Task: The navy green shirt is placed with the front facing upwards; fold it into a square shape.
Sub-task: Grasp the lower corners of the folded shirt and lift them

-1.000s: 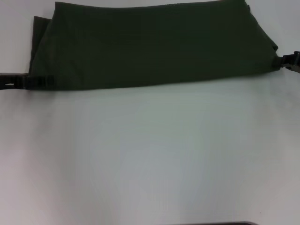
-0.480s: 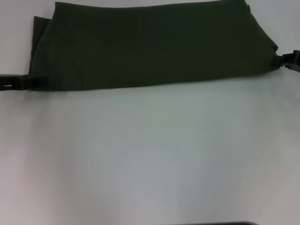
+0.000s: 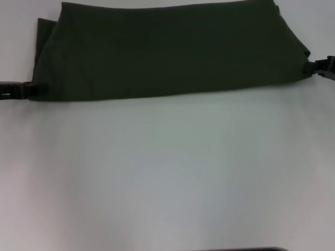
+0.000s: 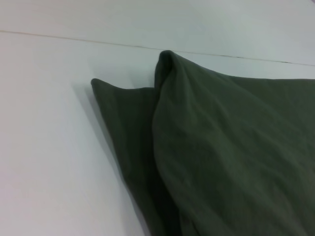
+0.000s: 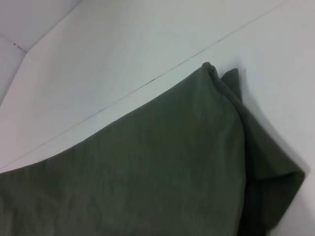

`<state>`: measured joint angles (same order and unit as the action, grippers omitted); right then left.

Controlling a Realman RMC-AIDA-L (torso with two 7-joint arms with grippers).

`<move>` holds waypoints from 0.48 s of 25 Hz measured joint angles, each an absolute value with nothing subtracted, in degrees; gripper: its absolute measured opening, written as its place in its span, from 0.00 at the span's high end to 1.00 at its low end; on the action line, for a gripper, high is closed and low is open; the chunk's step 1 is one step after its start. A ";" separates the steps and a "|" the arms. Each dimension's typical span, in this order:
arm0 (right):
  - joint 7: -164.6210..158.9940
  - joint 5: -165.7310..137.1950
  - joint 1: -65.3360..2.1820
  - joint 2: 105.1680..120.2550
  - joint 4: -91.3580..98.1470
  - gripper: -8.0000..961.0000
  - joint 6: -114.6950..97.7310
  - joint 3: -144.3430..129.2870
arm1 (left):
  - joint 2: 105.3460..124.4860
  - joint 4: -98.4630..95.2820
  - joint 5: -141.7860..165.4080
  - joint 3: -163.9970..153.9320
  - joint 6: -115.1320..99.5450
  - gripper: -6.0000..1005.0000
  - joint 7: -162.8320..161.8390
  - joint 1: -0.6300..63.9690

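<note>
The near part of the white desk (image 3: 167, 172) lies bare. Beyond it the navy green shirt (image 3: 167, 49) lies folded into a wide band. The left claw (image 3: 26, 90) touches its near left corner, the right claw (image 3: 314, 67) its right edge; neither grip is discernible.

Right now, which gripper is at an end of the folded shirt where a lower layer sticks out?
Both grippers: at the left end of the dark olive-green cotton shirt, an under-layer juts out sideways. By the right gripper, one does too.
</note>
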<state>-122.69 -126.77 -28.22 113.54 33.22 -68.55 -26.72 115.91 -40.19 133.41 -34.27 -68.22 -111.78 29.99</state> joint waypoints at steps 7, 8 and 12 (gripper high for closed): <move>-122.65 -126.73 -28.28 113.54 33.22 0.98 -68.54 -26.74 | 115.67 -40.09 133.57 -34.46 -68.68 0.72 -112.08 30.21; -122.65 -126.73 -28.29 113.53 33.22 0.98 -68.54 -26.75 | 115.65 -40.05 133.68 -34.51 -68.69 0.76 -112.09 30.27; -122.62 -126.73 -28.24 113.54 33.22 0.98 -68.53 -26.71 | 115.71 -39.89 134.77 -34.65 -68.39 0.91 -112.14 30.57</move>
